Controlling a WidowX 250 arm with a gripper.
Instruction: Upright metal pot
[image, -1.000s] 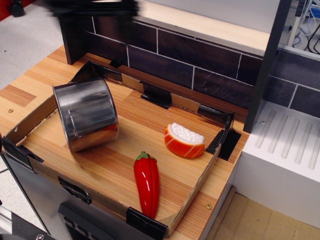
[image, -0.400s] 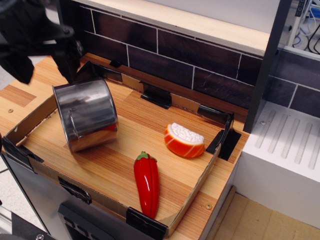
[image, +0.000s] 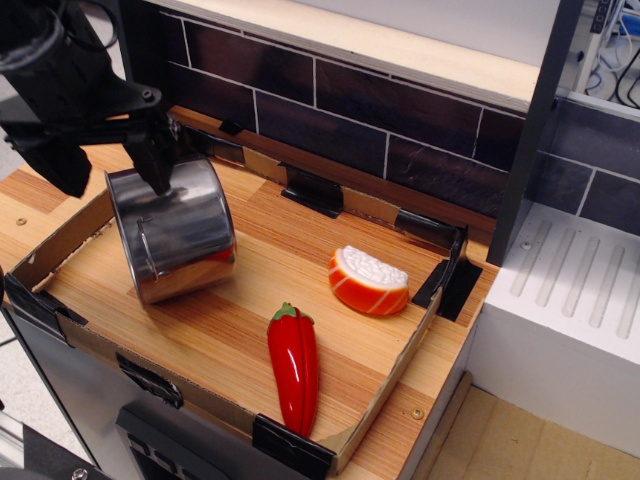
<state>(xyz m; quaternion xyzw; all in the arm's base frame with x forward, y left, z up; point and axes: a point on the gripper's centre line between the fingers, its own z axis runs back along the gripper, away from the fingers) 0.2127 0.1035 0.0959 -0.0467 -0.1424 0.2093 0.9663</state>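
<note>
The metal pot (image: 178, 232) is shiny steel with a small loop handle on its side. It lies tipped on its side at the left end of the cardboard-walled tray (image: 385, 385). My black gripper (image: 110, 172) hangs over the pot's far upper-left edge. It is open. One finger (image: 157, 168) is down at the pot's top edge, and the other finger (image: 66, 170) is to the left, outside the pot. I cannot tell whether a finger touches the pot.
A red pepper (image: 294, 366) lies near the tray's front edge. An orange-and-white food piece (image: 368, 280) sits right of centre. A dark tiled wall (image: 380, 120) runs behind. A white ribbed drainer (image: 575, 290) stands at the right.
The gripper has come down from the top left edge and moved right onto the pot's upper edge. The pot, pepper and food piece have not moved.
</note>
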